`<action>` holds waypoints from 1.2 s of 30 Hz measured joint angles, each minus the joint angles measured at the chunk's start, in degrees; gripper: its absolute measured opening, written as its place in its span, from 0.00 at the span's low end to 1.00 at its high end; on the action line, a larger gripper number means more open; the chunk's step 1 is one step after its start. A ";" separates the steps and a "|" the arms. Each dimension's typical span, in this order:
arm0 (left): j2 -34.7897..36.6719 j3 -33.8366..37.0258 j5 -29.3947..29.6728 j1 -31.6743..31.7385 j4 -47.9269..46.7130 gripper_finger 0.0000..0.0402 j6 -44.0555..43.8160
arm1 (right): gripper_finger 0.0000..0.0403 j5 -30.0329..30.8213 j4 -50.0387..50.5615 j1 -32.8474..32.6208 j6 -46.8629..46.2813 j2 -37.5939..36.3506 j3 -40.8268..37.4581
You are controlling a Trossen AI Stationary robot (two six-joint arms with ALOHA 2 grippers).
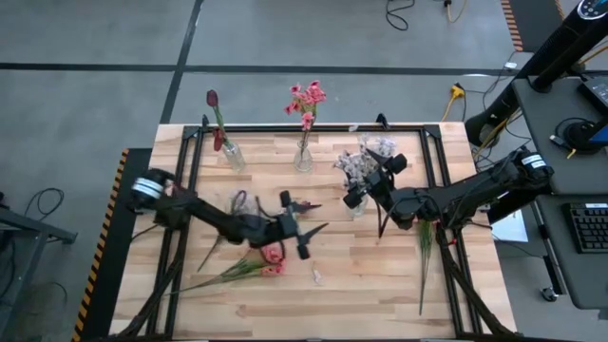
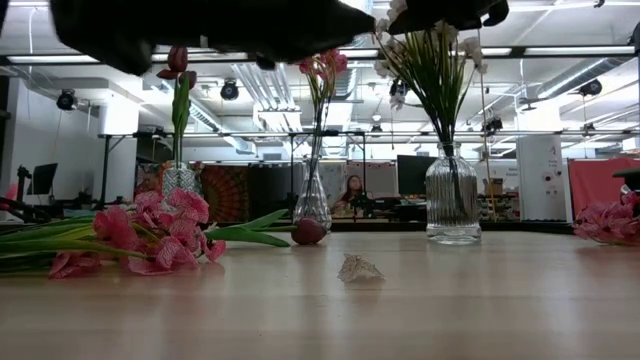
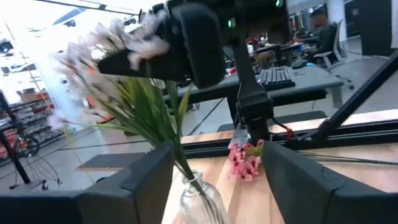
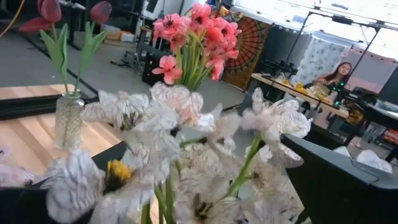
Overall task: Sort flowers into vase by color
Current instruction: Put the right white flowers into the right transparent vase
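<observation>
Table: wooden top (image 1: 380, 285) with three clear glass vases along the far side.
Left vase (image 1: 231, 155): holds dark red tulip buds (image 1: 212, 99) on green stems, upright.
Middle vase (image 1: 303, 157): holds pink blooms (image 1: 306, 98), upright.
Right vase (image 1: 359, 204): holds the white-lavender spray (image 1: 366, 157); in the low view the ribbed glass (image 2: 452, 195) stands with green stems fanning out above it.
Left gripper (image 1: 302, 237): over the middle of the table, just beside the loose flowers; fingers stand apart with nothing between them. In its wrist view the white spray's vase (image 3: 199, 199) shows between the two dark fingers (image 3: 149, 177), farther off.
Loose pink flowers (image 1: 271, 258): lying flat on the table, close under and just left of the left gripper; stems trail toward the near left edge.
Loose tulip bud (image 2: 308, 231): lying on the table next to the pink heap; probably the same stem as the green leaves beside it, hard to tell.
Right gripper (image 1: 353, 195): at the white spray, right by the right vase; fingers spread wide. Wrist view shows white blossoms (image 4: 180, 155) filling the gap between its fingers, not clamped.
Scrap (image 2: 359, 268): small pale petal or leaf alone on the table, nearer the front.
Other loose stems (image 1: 425, 249): lying on the right side, under the right arm.
</observation>
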State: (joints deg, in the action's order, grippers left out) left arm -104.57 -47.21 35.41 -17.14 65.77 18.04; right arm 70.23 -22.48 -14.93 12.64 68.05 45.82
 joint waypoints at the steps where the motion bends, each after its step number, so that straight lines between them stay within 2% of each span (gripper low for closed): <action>1: -2.05 -1.47 -0.01 0.60 0.80 0.59 -0.31 | 0.90 -0.22 0.02 -0.08 -0.04 0.00 -0.02; 7: -12.85 -8.22 0.03 5.31 8.89 0.67 -3.46 | 0.90 -1.61 -0.09 -0.08 0.13 0.00 -0.04; 18: -25.59 -20.27 -3.59 10.43 9.16 0.68 -9.40 | 0.90 -3.18 -0.53 -0.08 -0.07 0.00 -0.06; 31: -27.72 -25.37 -8.97 14.51 3.62 0.68 -12.70 | 0.90 -3.20 -0.51 -0.08 -0.13 0.00 -0.09; 36: -27.72 -25.39 -9.30 15.13 3.51 0.63 -13.24 | 0.90 -3.21 -0.49 -0.08 -0.76 0.00 -0.09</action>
State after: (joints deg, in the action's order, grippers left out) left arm -132.29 -72.60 26.11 -2.01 69.28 4.80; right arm 67.02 -22.96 -15.00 11.88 68.05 45.74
